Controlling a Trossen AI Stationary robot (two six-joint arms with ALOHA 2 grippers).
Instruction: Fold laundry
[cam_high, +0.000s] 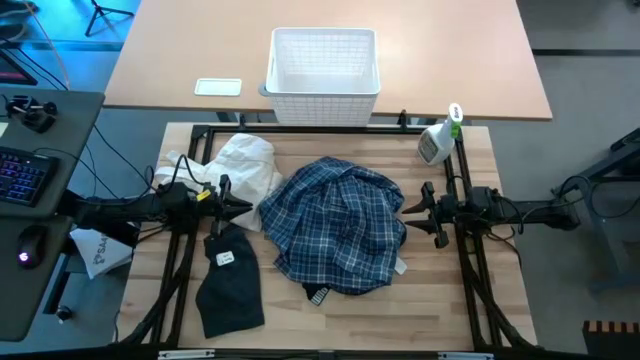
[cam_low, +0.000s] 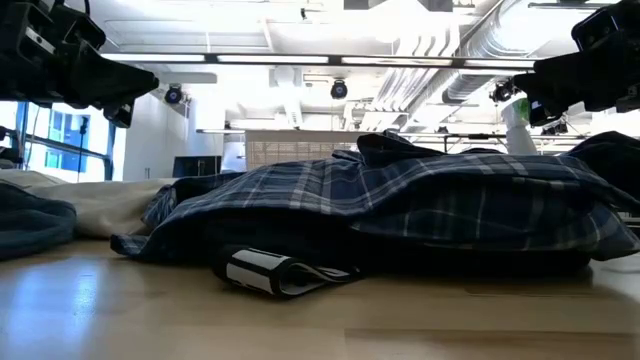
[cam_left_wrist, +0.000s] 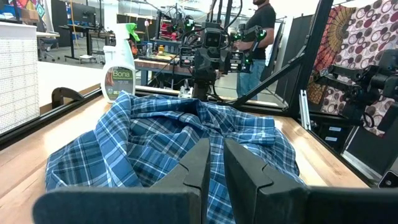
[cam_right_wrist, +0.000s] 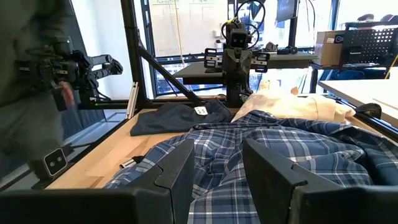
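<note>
Looking down from the high view first: we count one plaid shirt (cam_high: 338, 225) bunched mid-table, one cream garment (cam_high: 243, 165) behind it to the left, and one dark piece (cam_high: 228, 280) with a white tag at front left. The white basket (cam_high: 323, 62) sits on the far table, with one spray bottle (cam_high: 438, 140) at the back right. The left gripper (cam_high: 240, 208) hovers by the plaid's left edge and the right gripper (cam_high: 415, 208) by its right edge. Neither holds anything.

Low view: the plaid shirt (cam_low: 400, 210) lies in a thick rumpled heap, with a striped tag end (cam_low: 262, 272) poking out at the front. It's soft, light and floppy, so we expect it to sag and drag when lifted. Best hold would be a collar, hem or sleeve edge, not the middle of the pile.

Left wrist view: our left fingers (cam_left_wrist: 199, 171) are nearly closed with a thin gap, empty, above the plaid.

Right wrist view: our right fingers (cam_right_wrist: 180, 165) stand apart, empty, with the plaid under them and the dark piece (cam_right_wrist: 177, 116) beyond.
</note>
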